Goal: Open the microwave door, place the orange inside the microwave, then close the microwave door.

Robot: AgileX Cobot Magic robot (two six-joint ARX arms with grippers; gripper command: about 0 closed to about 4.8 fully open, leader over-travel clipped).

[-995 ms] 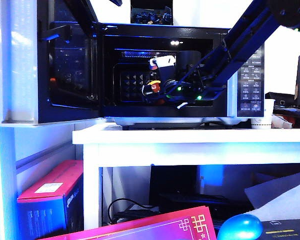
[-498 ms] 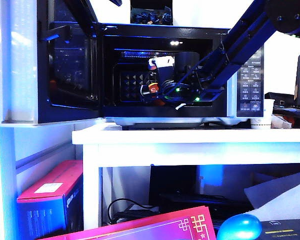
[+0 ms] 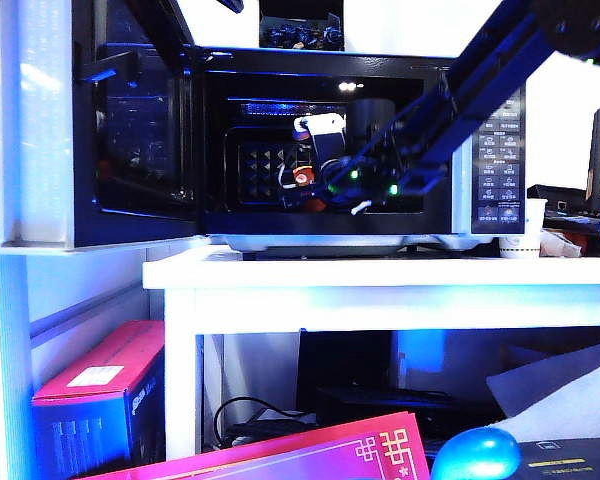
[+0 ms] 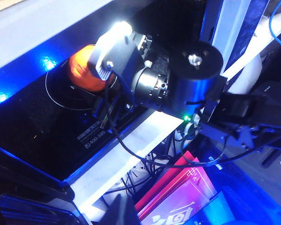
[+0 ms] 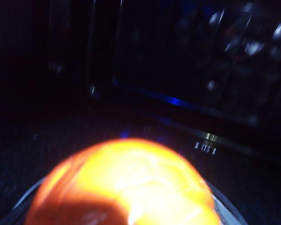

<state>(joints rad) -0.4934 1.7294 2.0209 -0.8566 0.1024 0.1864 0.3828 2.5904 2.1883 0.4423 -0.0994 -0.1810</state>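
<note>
My right gripper [image 3: 305, 185] is inside the microwave cavity, jaws spread wide around the orange [image 4: 84, 70], which sits on the dark floor plate. The microwave door [image 3: 135, 130] stands swung out on the exterior view's left, leaving the opening unblocked. Only the tip of my left gripper is in sight, so its state I cannot tell

Black arm [image 3: 480, 75], white wrist camera [image 4: 114, 49], green LEDs, black cables

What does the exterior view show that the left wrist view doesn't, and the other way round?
Only the exterior view shows the microwave door swung open and the control panel. Only the left wrist view shows the orange sitting on the round plate inside the microwave, seen from above. Both show the right gripper reaching into the microwave. The left gripper's tip appears in the left wrist view.
</note>
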